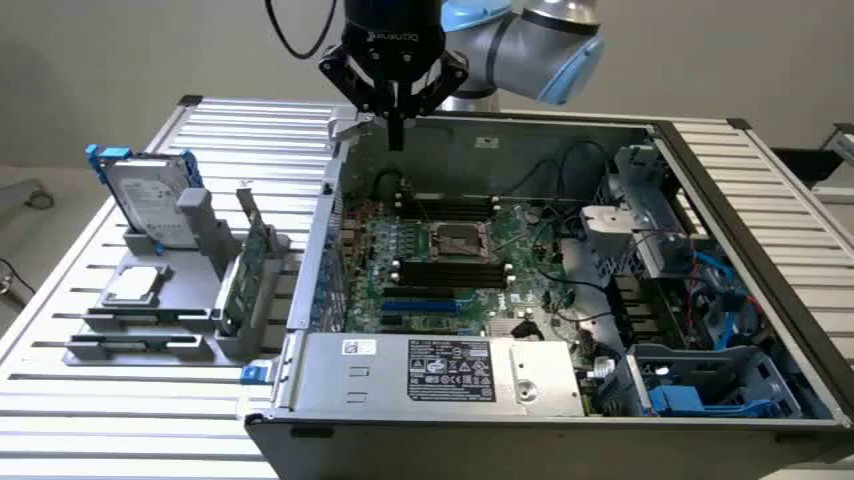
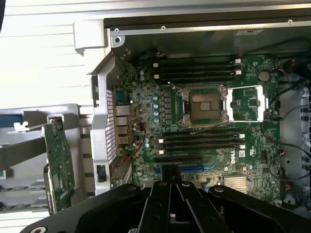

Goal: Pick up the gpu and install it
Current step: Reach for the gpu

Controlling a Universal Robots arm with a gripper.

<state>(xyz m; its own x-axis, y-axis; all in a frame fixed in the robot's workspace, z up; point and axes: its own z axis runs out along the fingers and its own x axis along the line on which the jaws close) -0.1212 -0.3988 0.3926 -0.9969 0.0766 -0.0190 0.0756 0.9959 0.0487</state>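
Observation:
The gpu point(image 1: 244, 268) stands on edge in a grey holder point(image 1: 254, 330) on the slatted table, just outside the open computer case on the exterior view's left. Its green circuit board point(image 2: 58, 167) faces the wrist camera, with the silver end bracket point(image 2: 22, 127) at one end. My gripper point(image 1: 396, 140) hangs above the case's back corner, over the large green motherboard point(image 1: 447, 260), well apart from the gpu. Its black fingers point(image 2: 160, 204) meet at the tips with nothing between them, so the gripper point(image 2: 173, 182) is shut and holds nothing.
A silver hard drive in a blue frame point(image 1: 144, 195) stands upright behind the gpu, and a CPU point(image 1: 134, 285) lies flat in the same rack. Inside the case are the CPU socket point(image 2: 204, 104), memory slots, cables point(image 1: 694, 280) and a power supply point(image 1: 441, 370).

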